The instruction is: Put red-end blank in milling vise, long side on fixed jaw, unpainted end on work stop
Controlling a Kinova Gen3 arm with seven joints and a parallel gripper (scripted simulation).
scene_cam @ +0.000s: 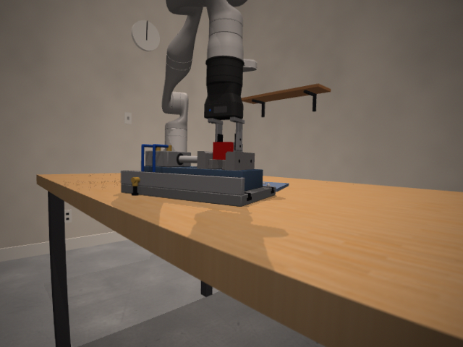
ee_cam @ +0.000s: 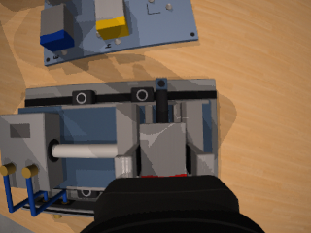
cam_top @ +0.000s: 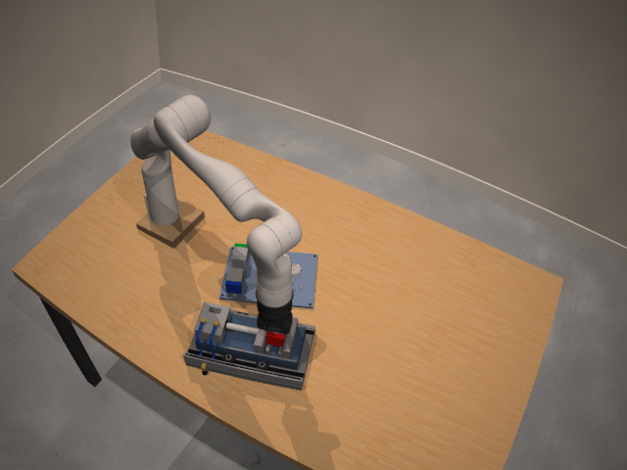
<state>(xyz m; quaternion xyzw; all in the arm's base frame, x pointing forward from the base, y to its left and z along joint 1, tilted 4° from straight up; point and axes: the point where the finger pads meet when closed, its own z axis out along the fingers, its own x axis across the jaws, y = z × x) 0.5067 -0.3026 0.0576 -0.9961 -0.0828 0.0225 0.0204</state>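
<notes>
The big arm (cam_top: pixel 213 166) (scene_cam: pixel 226 40) reaches over the vise (cam_top: pixel 243 368) (scene_cam: pixel 183 181) (ee_cam: pixel 49 92) to set its block inside. The blue plate (cam_top: pixel 304 298) (scene_cam: pixel 280 185) (ee_cam: pixel 155 29) keeps the spare blocks off to one side. The claw (cam_top: pixel 275 334) (scene_cam: pixel 228 144) (ee_cam: pixel 162 153) is grasping the red-ended block (cam_top: pixel 275 339) (scene_cam: pixel 223 150) (ee_cam: pixel 162 146) by its long sides, between the vise jaws. Its red end points away from the little rod (ee_cam: pixel 161 107), so its plain end can press there. Whether it touches the low bars is hard to tell.

Overhead access to the milling vise (cam_top: pixel 253 374) (scene_cam: pixel 183 181) (ee_cam: pixel 206 87) blocked by pincer (cam_top: pixel 273 331) (scene_cam: pixel 228 146) between its jaws. Hoses (cam_top: pixel 199 339) (scene_cam: pixel 153 158) (ee_cam: pixel 32 194) obstruct the moving end; air above the plate's bare corner (cam_top: pixel 310 298) (ee_cam: pixel 187 29) is open.
</notes>
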